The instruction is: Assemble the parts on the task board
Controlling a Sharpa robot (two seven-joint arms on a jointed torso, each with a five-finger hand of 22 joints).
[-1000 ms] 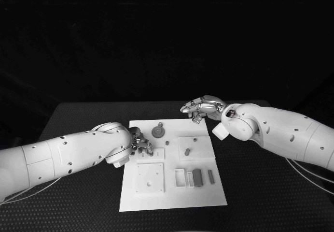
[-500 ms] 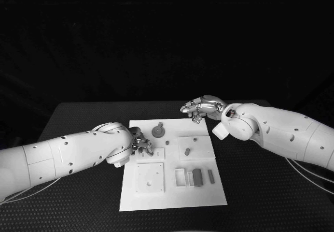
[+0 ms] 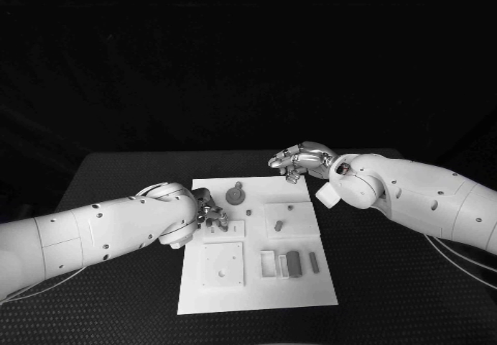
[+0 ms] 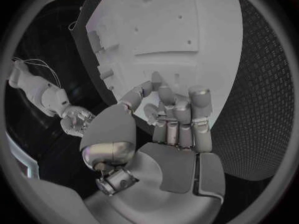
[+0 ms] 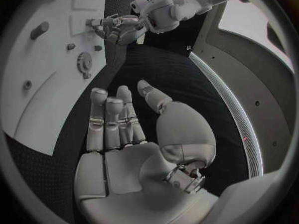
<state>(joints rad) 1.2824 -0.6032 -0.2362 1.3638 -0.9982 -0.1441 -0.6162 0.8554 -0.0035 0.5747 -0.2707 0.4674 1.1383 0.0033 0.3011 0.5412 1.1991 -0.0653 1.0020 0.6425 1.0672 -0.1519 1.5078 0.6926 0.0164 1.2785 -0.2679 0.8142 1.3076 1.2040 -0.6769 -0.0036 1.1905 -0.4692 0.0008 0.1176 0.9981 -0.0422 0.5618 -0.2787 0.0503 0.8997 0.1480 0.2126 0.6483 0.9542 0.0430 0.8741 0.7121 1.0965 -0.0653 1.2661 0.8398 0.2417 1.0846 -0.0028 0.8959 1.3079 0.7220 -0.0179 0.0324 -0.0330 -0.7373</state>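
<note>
Head view first: the flat white rectangular task board (image 3: 259, 251) lies in the middle of the black textured table (image 3: 124, 180), and the left hand (image 3: 210, 213) is down over the board's left edge, fingers curled beside a small raised white square plate (image 3: 236, 228); whether anything sits in those fingers I cannot tell from up here. Just beyond it stands a small grey toothed gear with a knob (image 3: 236, 192), then a short grey peg (image 3: 250, 212), a stubby grey cylinder (image 3: 278, 226) on its own square plate, and nearer the robot two empty white frames with a thick and a thin grey bar lying beside them. The right hand (image 3: 298, 161) hovers off the board's far right corner, holding nothing. Left wrist view now: the hand (image 4: 171, 119) has fingers bunched close above the white board (image 4: 187, 30), fingertips drawn together, and any pinched piece is hidden, so I can't call it. Right wrist view: the hand (image 5: 121, 129) is part open, fingers partly bent, palm bare, over the dark table with the board's edge (image 5: 37, 99) beside it and the gear (image 5: 84, 62) visible. My read: these parts look small, rigid, light and probably smooth, so pinch them by their sides or the gear by its knob. Room is tight among the crowded plates; open table lies all around the board.
</note>
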